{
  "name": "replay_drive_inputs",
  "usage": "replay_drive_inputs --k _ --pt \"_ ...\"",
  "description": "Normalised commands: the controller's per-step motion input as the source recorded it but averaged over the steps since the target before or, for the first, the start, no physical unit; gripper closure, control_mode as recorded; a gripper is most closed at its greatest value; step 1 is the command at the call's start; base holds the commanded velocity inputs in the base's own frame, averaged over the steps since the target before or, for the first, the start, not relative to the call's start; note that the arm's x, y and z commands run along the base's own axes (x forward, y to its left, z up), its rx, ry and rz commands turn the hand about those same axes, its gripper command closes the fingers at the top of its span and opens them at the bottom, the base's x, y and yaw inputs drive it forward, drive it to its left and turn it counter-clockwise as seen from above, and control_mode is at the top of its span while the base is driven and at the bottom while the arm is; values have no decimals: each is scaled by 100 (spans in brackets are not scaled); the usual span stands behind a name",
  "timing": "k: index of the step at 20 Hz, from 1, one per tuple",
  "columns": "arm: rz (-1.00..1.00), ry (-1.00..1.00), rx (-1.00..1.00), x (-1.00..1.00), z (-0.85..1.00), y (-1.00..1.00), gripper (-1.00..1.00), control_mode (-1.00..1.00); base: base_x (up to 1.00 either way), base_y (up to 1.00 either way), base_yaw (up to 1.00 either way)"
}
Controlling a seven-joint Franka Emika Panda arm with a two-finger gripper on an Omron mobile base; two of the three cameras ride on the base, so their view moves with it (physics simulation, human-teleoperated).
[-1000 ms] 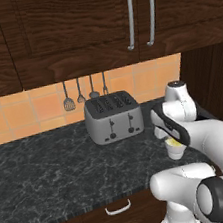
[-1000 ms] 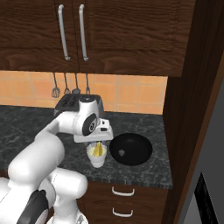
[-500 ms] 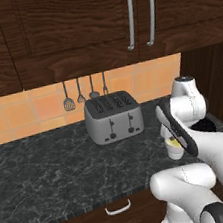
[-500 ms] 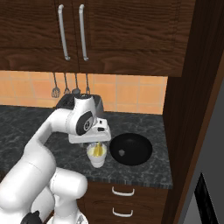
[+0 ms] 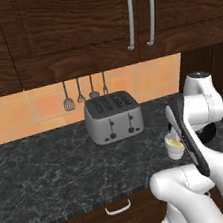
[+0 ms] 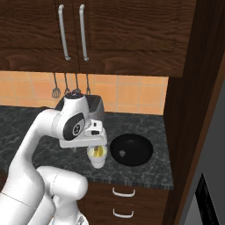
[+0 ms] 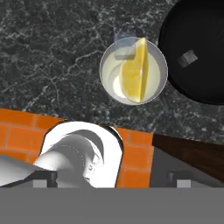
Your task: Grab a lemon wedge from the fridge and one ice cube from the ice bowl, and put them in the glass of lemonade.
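The glass of lemonade (image 7: 133, 70) stands on the dark counter, straight below my hand. A yellow lemon wedge (image 7: 134, 75) lies in its liquid, and a small pale cube (image 7: 124, 55) shows beside the wedge. My gripper (image 7: 113, 183) is open and holds nothing, its fingertips (image 7: 42, 183) far apart. In the right base view the gripper (image 6: 97, 141) hangs just above the glass (image 6: 97, 156). The ice bowl (image 6: 140, 154), black and shallow, sits right of the glass with one ice cube (image 6: 121, 153) in it. The grey fridge (image 6: 213, 145) is at the far right.
A silver toaster (image 5: 113, 117) stands at the back of the counter, left of the glass (image 5: 173, 147). Utensils (image 5: 79, 94) hang on the orange tile wall above it. Dark cabinets hang overhead, and a tall dark panel (image 6: 184, 132) rises beside the bowl.
My hand has come down slightly toward the glass and the upper arm has swung a little to the right. The jaws have stayed open.
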Motion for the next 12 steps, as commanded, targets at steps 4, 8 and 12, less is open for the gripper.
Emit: replay_drive_inputs --k 4,8,12 --pt "0 -1 0 -47 36 2 -100 -100 0 0 0" --pt "3 -16 0 -18 30 23 -100 -100 0 0 0" --pt "0 -26 0 -1 38 47 -100 -100 0 0 0"
